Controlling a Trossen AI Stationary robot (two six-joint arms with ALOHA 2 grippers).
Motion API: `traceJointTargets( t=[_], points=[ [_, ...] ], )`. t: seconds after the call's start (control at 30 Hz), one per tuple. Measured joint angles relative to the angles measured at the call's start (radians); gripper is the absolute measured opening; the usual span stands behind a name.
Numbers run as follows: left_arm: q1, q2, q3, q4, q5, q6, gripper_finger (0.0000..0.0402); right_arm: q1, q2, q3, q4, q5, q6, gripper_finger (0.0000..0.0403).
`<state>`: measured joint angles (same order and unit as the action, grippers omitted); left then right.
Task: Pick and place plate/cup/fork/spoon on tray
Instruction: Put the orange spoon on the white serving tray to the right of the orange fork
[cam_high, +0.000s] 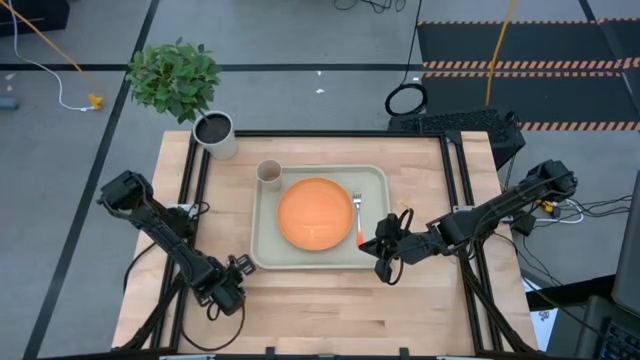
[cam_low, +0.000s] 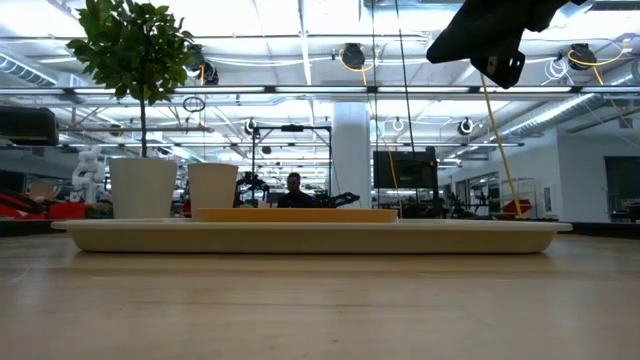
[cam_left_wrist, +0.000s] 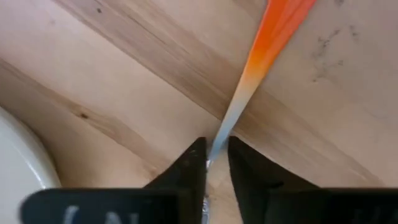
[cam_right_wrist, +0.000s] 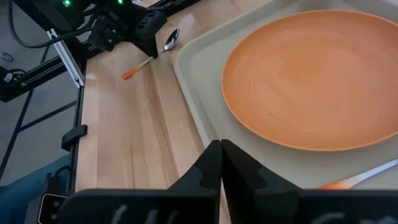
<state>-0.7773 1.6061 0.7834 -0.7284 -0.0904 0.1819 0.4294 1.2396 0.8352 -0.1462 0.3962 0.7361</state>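
The left pincer (cam_left_wrist: 216, 163) is closing on the spoon (cam_left_wrist: 261, 59) at its neck (handle pointing away), the right pincer (cam_right_wrist: 221, 163) waiting shut over the tray (cam_right_wrist: 199, 118).

1. Worktop (cam_high: 320, 300): pale wood boards, visible grain, matt.
2. Tray (cam_right_wrist: 193, 81): smooth pale plastic look, low sheen.
3. Plate (cam_right_wrist: 311, 74): orange, smooth, matt.
4. Spoon (cam_right_wrist: 163, 47): glossy metal bowl at 12 o'clock of its orange handle.
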Motion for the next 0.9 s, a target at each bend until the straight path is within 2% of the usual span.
traceJointTargets(
  t=[0.17,0.27,0.63,0.9],
  points=[
    [0.000,-0.003,-0.002,0.001,0.000,-0.055,0.0011,0.000,0.000,0.000,0.000,0.000,0.001,0.0000],
    [0.000,-0.014,-0.005,0.005,-0.017,-0.135,0.0013,0.000,0.000,0.000,0.001,0.002,0.001,0.0000],
    [0.004,-0.120,0.004,0.018,-0.128,-0.327,0.0013,-0.016,0.009,0.000,0.033,0.129,-0.034,0.0000],
    [0.038,-0.133,0.005,0.032,-0.192,-0.351,0.0006,-0.027,0.100,0.012,0.272,0.132,-0.228,0.0000]
  ],
)
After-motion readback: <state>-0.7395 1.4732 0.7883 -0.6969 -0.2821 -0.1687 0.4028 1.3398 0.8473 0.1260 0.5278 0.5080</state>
